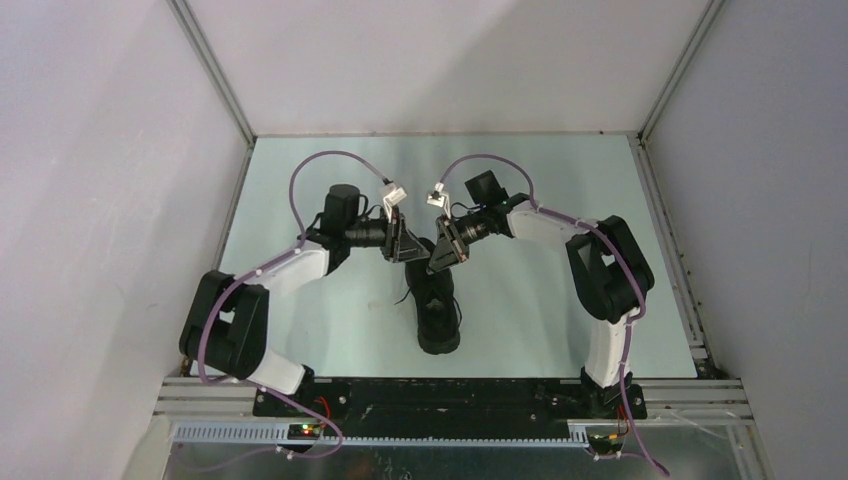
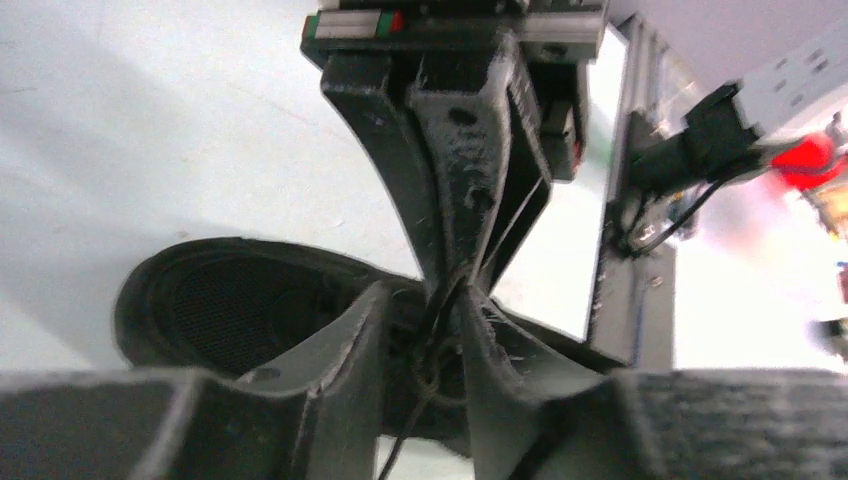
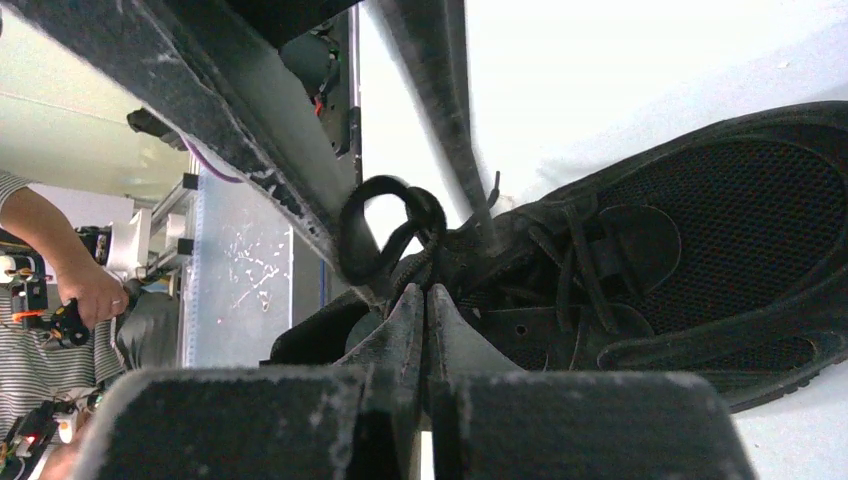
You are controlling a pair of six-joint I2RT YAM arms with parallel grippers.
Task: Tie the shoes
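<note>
Left arm & right arm: white links, black joints, purple cables; black fingers scuffed whitish.

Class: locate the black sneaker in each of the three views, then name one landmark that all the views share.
Top external: sneaker at centre, just below the meeting arms.
Left wrist: sneaker lower left, behind the jaws.
Right wrist: sneaker fills the right half.
Shared landmark: the pale table under it.
</note>
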